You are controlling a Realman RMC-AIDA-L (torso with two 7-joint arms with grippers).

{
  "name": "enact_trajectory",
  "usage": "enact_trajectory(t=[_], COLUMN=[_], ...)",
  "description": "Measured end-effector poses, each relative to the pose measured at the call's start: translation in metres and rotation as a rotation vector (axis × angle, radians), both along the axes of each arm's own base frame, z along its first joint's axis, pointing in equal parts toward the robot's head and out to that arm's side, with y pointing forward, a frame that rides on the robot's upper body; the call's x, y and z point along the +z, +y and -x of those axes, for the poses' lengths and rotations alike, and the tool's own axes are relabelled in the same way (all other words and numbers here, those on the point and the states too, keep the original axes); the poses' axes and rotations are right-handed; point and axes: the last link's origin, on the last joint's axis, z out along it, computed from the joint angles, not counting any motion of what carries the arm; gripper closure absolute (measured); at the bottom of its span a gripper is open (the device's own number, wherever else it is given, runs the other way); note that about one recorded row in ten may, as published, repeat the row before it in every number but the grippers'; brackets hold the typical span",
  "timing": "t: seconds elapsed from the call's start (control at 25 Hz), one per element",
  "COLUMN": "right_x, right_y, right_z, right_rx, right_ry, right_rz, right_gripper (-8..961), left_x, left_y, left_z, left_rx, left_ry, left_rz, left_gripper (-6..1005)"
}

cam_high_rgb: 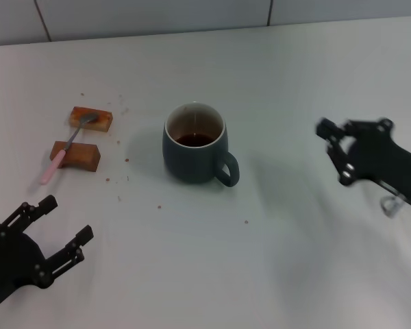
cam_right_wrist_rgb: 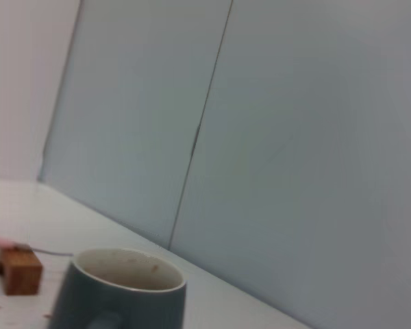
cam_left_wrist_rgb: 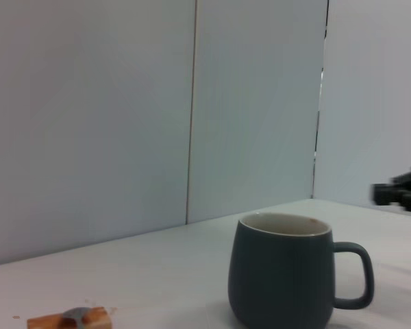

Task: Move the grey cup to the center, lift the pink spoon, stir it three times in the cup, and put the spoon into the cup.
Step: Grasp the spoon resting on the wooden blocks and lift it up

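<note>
While the left gripper (cam_high_rgb: 63,229) waits low at the near left corner of the table (cam_high_rgb: 274,260), its two fingers (cam_high_rgb: 40,207) are spread wide and hold nothing, pointing up toward the blocks and touching neither them nor the spoon. Farther in, at mid-table, the cup (cam_high_rgb: 194,144) stands upright with its handle turned toward the near right; its pale inside shows a brown stain at the bottom, and in the left wrist view the cup (cam_left_wrist_rgb: 284,271) fills the near ground. To its left, well apart from it, the spoon (cam_high_rgb: 67,147) lies across two brown blocks (cam_high_rgb: 76,155), the silver bowl resting on the farther one and the pink handle sloping off the nearer one toward the table. Small crumbs dot the surface around them. Out on the right side, the right gripper (cam_high_rgb: 334,152) hangs apart from the cup, holding nothing; its fingers are closed.
</note>
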Motion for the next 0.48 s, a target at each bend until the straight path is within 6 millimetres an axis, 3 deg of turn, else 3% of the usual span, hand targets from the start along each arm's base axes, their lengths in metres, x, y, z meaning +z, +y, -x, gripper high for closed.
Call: enact_trajectory(t=[0.04,0.08,0.24,0.48], right_x=[0.007,0.007,0.005,-0.009], right_y=[-0.017,-0.017,-0.050,-0.070], right_z=[-0.007,-0.007,-0.017,-0.023], right_rx=[-0.004,-0.004,-0.019,-0.047], right_ry=[0.037,0.037,0.066,0.040], right_rz=[0.037,0.037,0.211,0.402], right_gripper=[918,918,918,906], left_x=[0.000,0.002,0.002,0.001], left_y=[0.000,0.004,0.005,0.006], left_z=[0.000,-0.001,-0.001,-0.002], left_rx=[0.000,-0.001,-0.003,-0.007], left_ry=[0.000,-0.002,-0.003,-0.004], left_rz=[0.000,-0.011,-0.013,-0.012], left_gripper=[189,189,189,189])
